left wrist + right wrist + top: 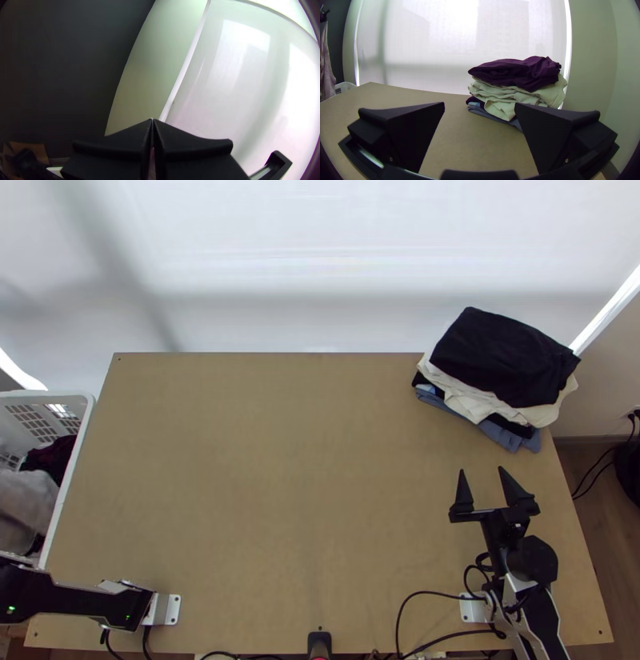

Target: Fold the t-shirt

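At the desk's (280,460) far right corner: folded clothes stack (504,360), dark piece uppermost. Right gripper (482,470) nearby, jaws wide apart, holding nothing. Left gripper (152,120): jaws closed, tips meeting, gripping pale pink cloth (325,66), presumably the t-shirt, which hangs near the white basket (70,472).

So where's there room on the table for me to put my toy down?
The big middle of the table is bare, between the laundry basket and the clothes pile. It's crowded at the far right corner, where the pile sits with the right tool close by, and cables curl along the near edge.
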